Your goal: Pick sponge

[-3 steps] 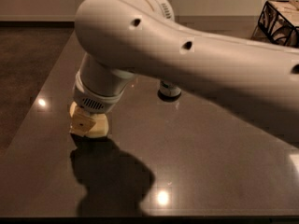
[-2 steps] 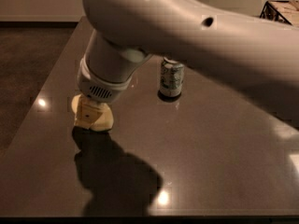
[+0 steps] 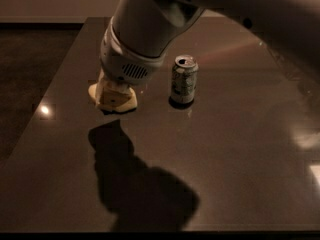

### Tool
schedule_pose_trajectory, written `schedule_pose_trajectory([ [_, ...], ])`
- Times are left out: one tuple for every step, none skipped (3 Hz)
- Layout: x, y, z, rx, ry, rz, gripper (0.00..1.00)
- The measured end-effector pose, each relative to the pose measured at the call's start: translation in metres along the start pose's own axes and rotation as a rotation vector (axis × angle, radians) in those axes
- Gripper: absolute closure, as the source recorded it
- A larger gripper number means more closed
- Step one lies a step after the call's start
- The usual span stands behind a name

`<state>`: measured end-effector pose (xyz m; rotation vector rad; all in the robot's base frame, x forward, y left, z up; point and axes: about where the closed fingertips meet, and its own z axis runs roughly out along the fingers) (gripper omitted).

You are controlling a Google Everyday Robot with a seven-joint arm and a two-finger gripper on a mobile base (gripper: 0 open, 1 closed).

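- Stretching nearer than the gripper, the arm's shadow darkens the table.
- Gripper holds up the sponge, which peeks out beneath it.
- Soda can stands upright beside the gripper, slightly beyond.

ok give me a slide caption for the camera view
Gripper holding the sponge above the dark table, a soda can standing upright beside it.

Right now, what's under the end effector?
The end effector holds up the sponge, whose pale yellow edges poke out on both sides above the dark table. The sponge's middle is covered.
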<state>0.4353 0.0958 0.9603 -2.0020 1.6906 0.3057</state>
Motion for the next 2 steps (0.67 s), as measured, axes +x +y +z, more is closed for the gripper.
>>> schedule_pose_trajectory([
  [0.0104, 0.0013, -0.0140, -0.029, -0.012, -0.043, 1.00],
  [0.0101, 0.0025, -0.0158, -0.031, -0.012, -0.057, 1.00],
])
